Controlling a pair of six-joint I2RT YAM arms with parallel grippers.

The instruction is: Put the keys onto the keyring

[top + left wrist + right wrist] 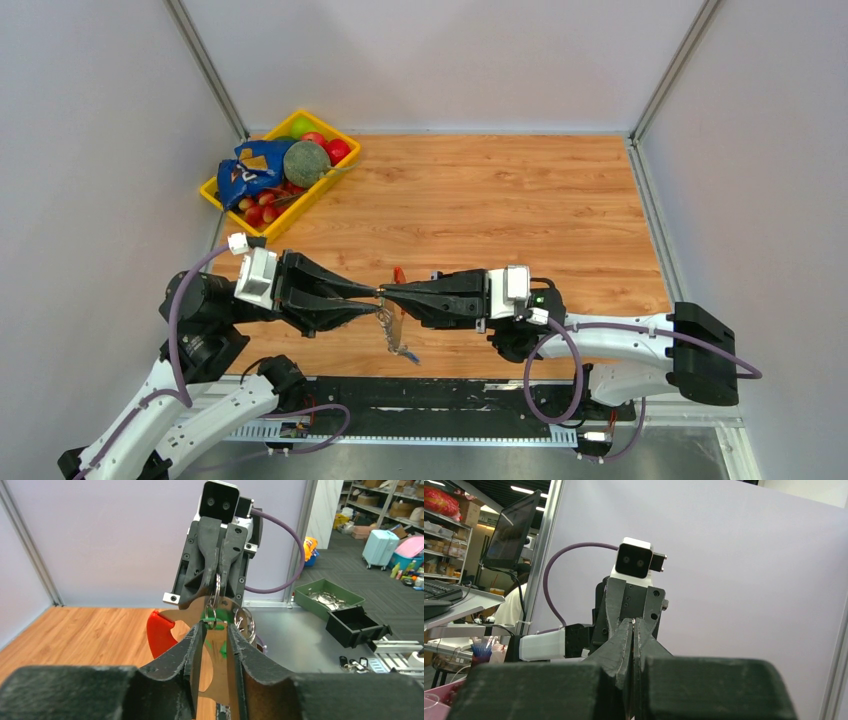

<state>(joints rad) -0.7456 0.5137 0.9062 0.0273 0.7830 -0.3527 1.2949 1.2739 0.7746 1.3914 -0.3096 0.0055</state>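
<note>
1. Looking round the whole scene, I find no word, number, brand or sign that I can read.
2. The crumpled blue bag (pixel 246 172) in the yellow plastic basket (pixel 230 213) at the far left of the worktop has white print on it. It is too small and creased to make out.

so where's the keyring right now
Top view, near middle of the table: the keyring hangs where the two arms' jaws meet tip to tip, pinched at its top ring by the right arm's shut jaws.
</note>
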